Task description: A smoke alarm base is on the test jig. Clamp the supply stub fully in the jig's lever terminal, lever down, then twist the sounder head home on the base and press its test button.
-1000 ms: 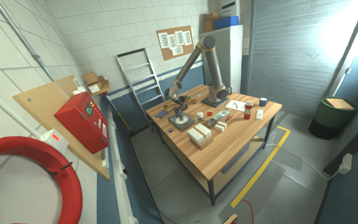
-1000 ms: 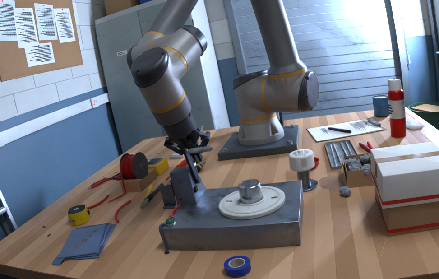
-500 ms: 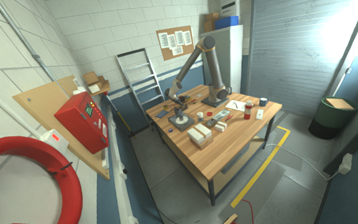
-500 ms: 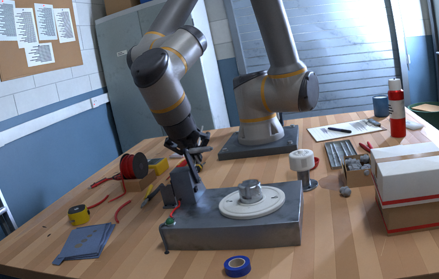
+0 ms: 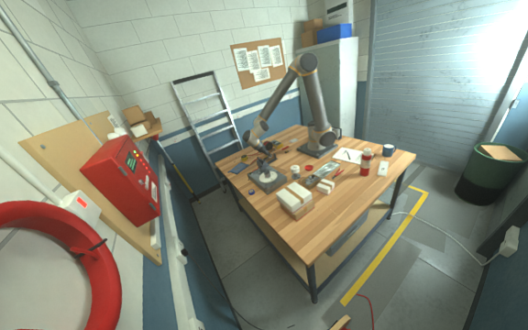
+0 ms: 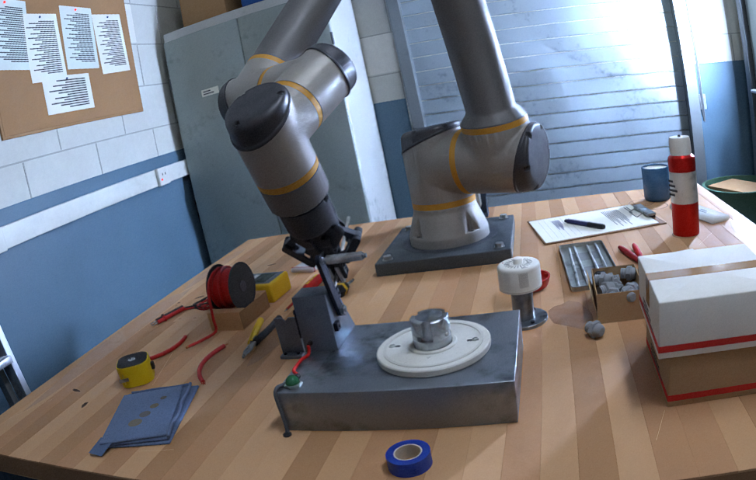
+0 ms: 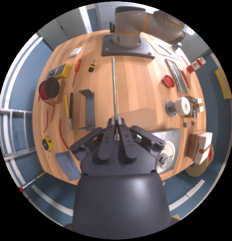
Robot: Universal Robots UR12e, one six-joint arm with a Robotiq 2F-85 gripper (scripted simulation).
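The supply stub [image 7: 114,90], a thin grey metal rod, is gripped at one end by my closed gripper [image 7: 117,126] and sticks out toward the arm's base; it rides above the dark lever terminal block [image 6: 315,316] at the left end of the grey test jig [image 6: 399,375]. The white alarm base [image 6: 433,349] lies flat on the jig with a grey knob at its centre. The white sounder head [image 6: 519,275] stands on a small post to the right of the jig. The terminal's lever is hidden behind my fingers.
A cardboard box of grey parts [image 6: 611,289] sits right of the sounder head, next to stacked white boxes [image 6: 718,322]. A red wire spool [image 6: 228,285], pliers, a yellow tape measure [image 6: 135,368] and a blue cloth [image 6: 148,414] lie left of the jig. Blue tape [image 6: 408,457] lies at the near edge.
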